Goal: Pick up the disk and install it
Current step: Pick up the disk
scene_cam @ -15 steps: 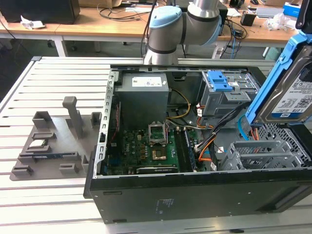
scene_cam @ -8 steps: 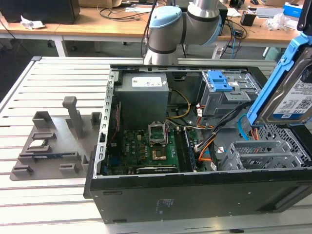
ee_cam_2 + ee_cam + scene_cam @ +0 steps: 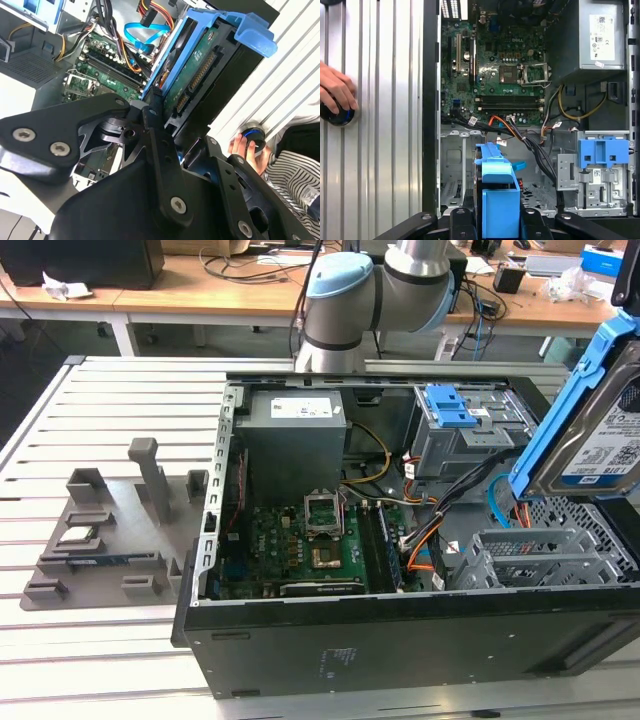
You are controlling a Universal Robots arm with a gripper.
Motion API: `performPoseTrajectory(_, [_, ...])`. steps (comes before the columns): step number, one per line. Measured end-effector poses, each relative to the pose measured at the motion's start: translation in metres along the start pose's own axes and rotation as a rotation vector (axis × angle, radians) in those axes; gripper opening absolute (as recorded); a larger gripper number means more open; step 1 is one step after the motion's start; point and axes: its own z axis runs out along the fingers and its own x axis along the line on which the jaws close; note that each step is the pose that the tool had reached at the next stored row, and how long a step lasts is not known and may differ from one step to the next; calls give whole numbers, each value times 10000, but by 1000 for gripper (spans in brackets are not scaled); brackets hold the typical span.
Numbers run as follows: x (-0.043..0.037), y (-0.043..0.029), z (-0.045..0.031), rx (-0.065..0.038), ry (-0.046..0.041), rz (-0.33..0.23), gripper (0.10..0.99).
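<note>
One disk (image 3: pixel 598 430), silver with a blue frame and a white-and-blue label, is held tilted in the air at the exterior view's right, above the end of the open computer case (image 3: pixel 400 645) where the metal drive cage (image 3: pixel 530 558) sits. It is gripped by the gripper (image 3: pixel 496 222), whose black fingers (image 3: pixel 461 220) are pressed against the blue frame on either side in the first wrist view; in the second wrist view the disk's green circuit board (image 3: pixel 197 67) is turned to the camera. Inside the case the motherboard (image 3: pixel 300 540) and the grey power supply (image 3: pixel 295 430) are exposed. A person's hand (image 3: pixel 337 92) is laid on a round black-and-blue object (image 3: pixel 340 116) on the slatted table (image 3: pixel 100 640) beside the case
</note>
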Motion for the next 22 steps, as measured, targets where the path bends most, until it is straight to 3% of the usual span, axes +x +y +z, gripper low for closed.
performPoseTrajectory(15, [10, -14, 76, 0, 0, 0, 365])
performPoseTrajectory(22, [12, -18, 159, 0, -1, 0, 365])
